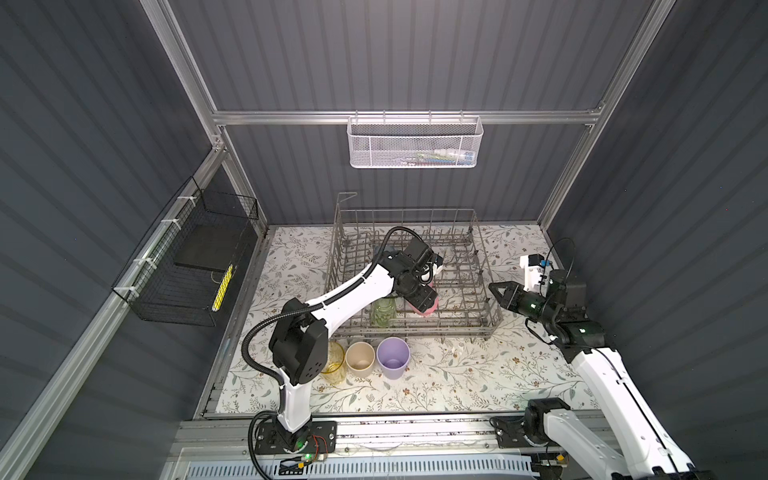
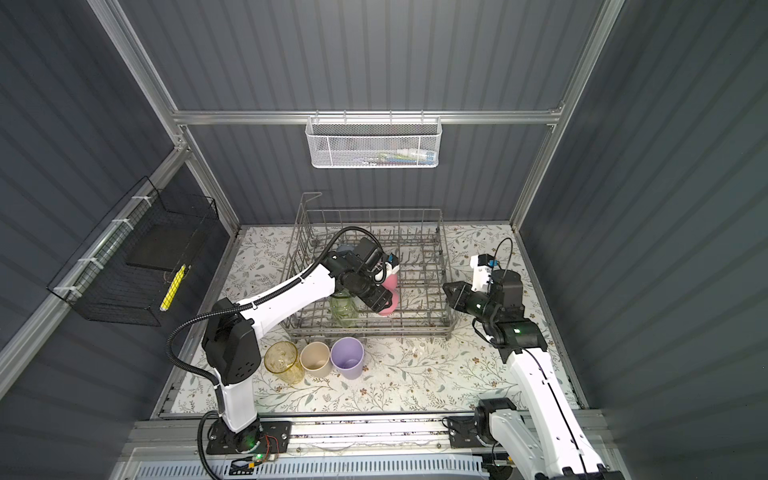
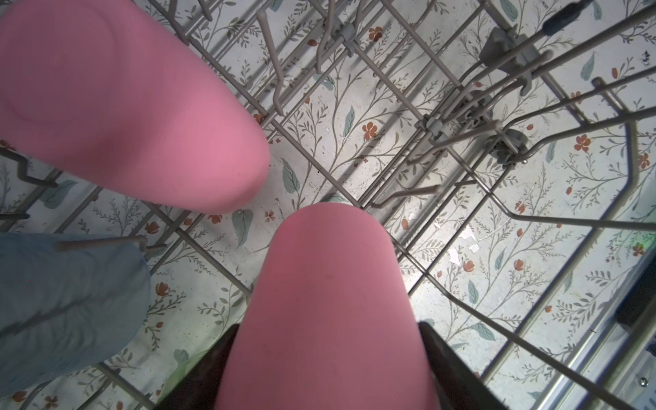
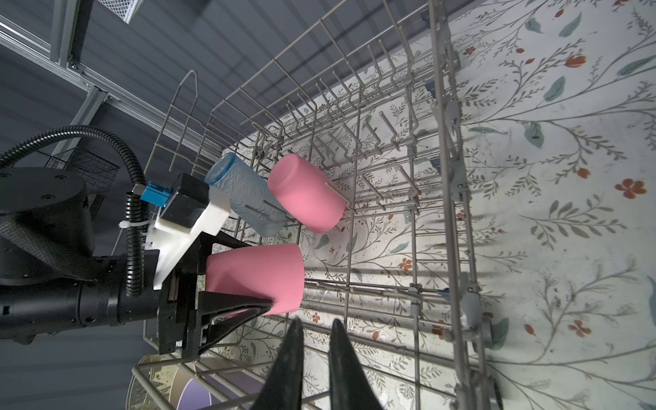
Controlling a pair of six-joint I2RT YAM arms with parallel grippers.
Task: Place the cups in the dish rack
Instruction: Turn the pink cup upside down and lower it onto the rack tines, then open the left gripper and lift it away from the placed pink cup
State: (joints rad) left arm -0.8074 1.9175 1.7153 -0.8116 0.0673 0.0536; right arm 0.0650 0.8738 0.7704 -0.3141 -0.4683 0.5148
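Note:
The grey wire dish rack stands at the back of the floral table. My left gripper reaches into it and is shut on a pink cup, held steeply, a little tilted, just above the rack's wires. Beside it a second pink cup and a blue-grey cup lean on tines. A green cup stands in the rack's near-left corner. Yellow, beige and lavender cups stand upright in front of the rack. My right gripper hovers outside the rack's right wall, fingers nearly together, holding nothing.
A white mesh basket hangs on the back rail. A black wire basket hangs on the left wall. Rows of upright tines fill the rack's floor to the right of the held cup.

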